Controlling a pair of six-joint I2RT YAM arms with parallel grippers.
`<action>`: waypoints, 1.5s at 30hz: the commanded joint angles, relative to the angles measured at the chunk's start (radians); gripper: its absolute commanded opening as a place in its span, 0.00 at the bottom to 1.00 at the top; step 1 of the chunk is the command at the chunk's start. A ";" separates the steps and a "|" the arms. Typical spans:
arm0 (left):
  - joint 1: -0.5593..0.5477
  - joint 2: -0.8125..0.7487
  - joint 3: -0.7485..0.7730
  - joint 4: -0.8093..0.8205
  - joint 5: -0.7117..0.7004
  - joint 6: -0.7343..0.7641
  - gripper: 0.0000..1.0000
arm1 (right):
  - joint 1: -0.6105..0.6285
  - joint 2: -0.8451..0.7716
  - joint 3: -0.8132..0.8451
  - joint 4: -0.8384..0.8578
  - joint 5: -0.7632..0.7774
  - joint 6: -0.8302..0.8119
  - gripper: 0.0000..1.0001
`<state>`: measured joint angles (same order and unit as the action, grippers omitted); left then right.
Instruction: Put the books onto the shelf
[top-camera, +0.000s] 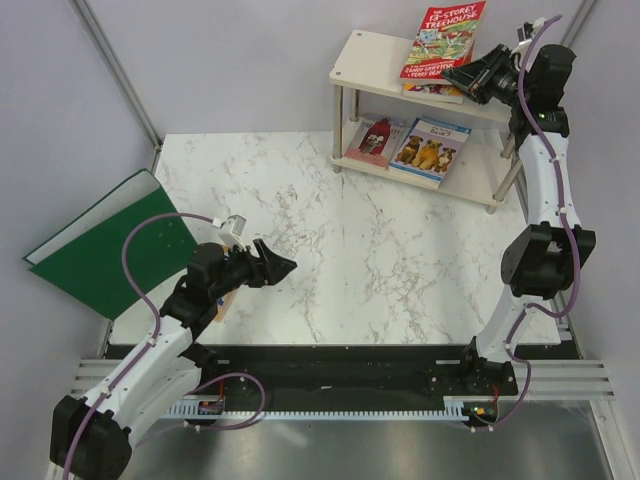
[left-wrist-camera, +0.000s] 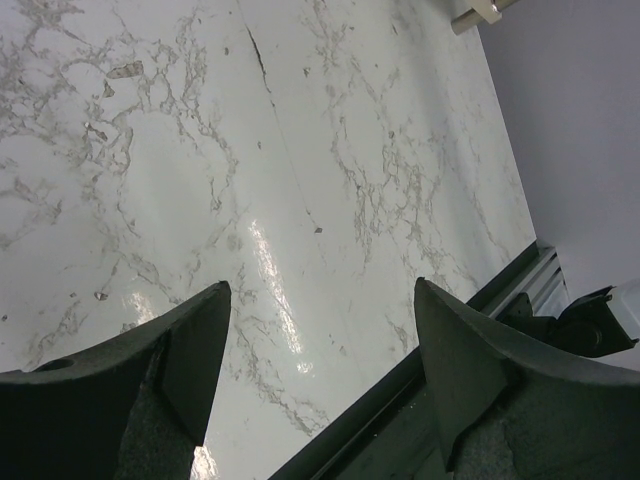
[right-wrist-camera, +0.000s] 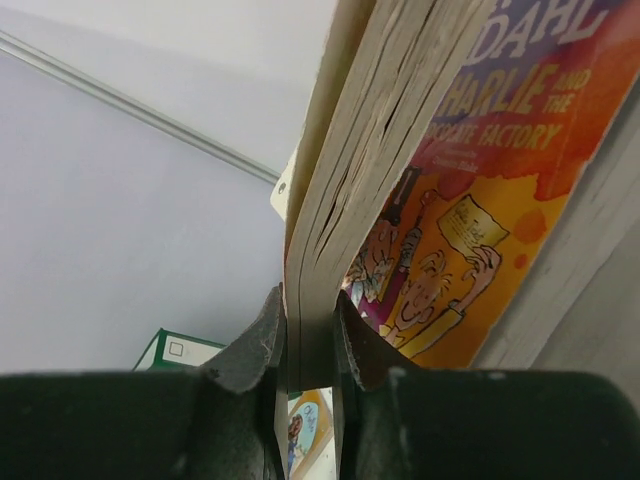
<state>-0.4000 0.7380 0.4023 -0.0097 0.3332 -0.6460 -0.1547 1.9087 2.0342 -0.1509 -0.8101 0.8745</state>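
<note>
Right wrist view shows the right pincer (right-wrist-camera: 309, 335) clenched on the Treehouse book (top-camera: 443, 40) by its edge, over the Dahl book (right-wrist-camera: 490, 200) on the shelf (top-camera: 362, 58). It should lower the book flat and square before letting go.

This is a robot lab cell, not a home. I am bolted down: my left arm (top-camera: 165, 345) and right arm (top-camera: 548, 200) rise from a metal rail (top-camera: 590, 376) at the near edge of a table (top-camera: 380, 270) with a marble-print top. Plain pale panels (top-camera: 250, 70) close it in at the left, back and right, held by bare metal struts (top-camera: 115, 65). Purple cables (top-camera: 176, 215) loop along both arms. The only furnishings look like props: a small shelf (top-camera: 370, 50) at the far right corner, children's books (top-camera: 440, 40) on it, and a green folder (top-camera: 105, 250) at the table's left edge.
</note>
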 joint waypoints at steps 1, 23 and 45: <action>-0.002 0.004 0.009 0.016 0.003 -0.012 0.80 | -0.025 -0.037 -0.008 0.077 -0.044 0.029 0.00; -0.003 0.020 0.001 0.020 0.007 -0.029 0.80 | -0.062 -0.037 -0.049 0.077 -0.110 0.080 0.03; -0.005 0.024 -0.042 0.048 0.009 -0.043 0.79 | -0.074 -0.036 -0.115 0.074 -0.166 0.106 0.17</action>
<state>-0.4011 0.7612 0.3687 -0.0010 0.3336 -0.6674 -0.2207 1.9083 1.9377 -0.1104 -0.9272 0.9890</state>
